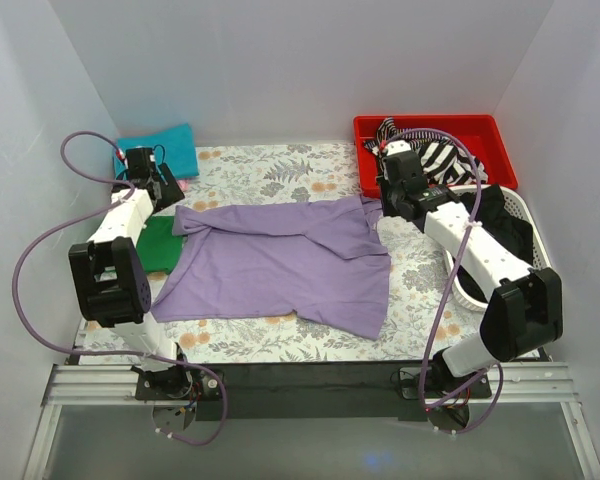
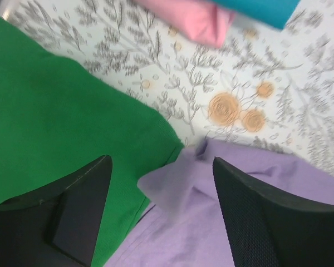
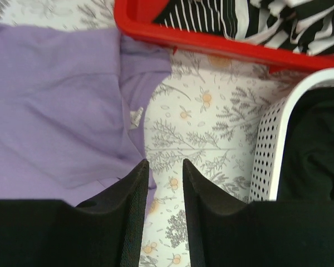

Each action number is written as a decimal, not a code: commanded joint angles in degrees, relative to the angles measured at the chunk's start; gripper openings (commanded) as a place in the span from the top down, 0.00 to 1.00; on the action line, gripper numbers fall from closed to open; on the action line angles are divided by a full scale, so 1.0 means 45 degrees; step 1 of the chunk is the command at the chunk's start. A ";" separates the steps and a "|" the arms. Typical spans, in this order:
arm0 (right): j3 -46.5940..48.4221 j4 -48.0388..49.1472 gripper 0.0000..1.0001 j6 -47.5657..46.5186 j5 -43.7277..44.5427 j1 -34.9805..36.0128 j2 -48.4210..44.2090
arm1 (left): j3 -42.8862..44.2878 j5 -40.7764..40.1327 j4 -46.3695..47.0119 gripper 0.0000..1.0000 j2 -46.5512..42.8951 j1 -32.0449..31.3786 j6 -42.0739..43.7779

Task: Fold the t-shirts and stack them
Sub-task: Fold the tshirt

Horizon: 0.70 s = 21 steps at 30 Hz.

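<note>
**Lavender shirt lying open, both grippers standing empty at its far corners**

The lavender t-shirt (image 1: 280,262) is lying spread across the middle of the floral cloth (image 1: 270,170), creased on a diagonal and with its near right corner trailing toward the arms. It is not yet folded. Its far left corner is resting against, and seemingly just over, the edge of the folded green t-shirt (image 2: 50,128). Its far right sleeve is lying just short of the red bin (image 3: 211,47).

The left gripper (image 2: 161,161) is hovering over that left corner with its fingers (image 2: 250,217) spread wide. The corner is sitting below the gap, not pinched. The right gripper (image 3: 164,164) is hanging at the shirt's right edge with its fingers (image 3: 122,217) only narrowly apart. Bare floral cloth is showing between them, and the lavender fabric is lying just beside the left-hand finger.

The step in hand looks like taking the far edge for the first fold. Doing it well probably means pinching lavender cloth alone on the left, leaving the green shirt undisturbed, and shifting the right gripper onto the fabric before closing. Lifting both corners evenly should keep the creases from setting.

Further out, the pink t-shirt (image 2: 192,19) and teal t-shirt (image 1: 165,148) are lying folded at the far left, and a white basket (image 3: 267,150) is standing at the right.
</note>
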 commanded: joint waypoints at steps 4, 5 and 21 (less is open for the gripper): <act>0.1359 0.0512 0.64 -0.0114 -0.2168 -0.0003 0.1952 | 0.1433 0.2813 0.0765 0.25 -0.1078 0.0036 -0.0689; 0.1418 0.0706 0.65 -0.0056 -0.2345 0.0016 0.2171 | 0.1550 0.5259 0.0960 0.22 -0.0845 0.0036 -0.0728; 0.2123 0.2153 0.66 -0.0075 -0.4710 0.0094 0.5317 | 0.2196 1.2024 0.1744 0.52 0.4000 -0.1292 -0.1120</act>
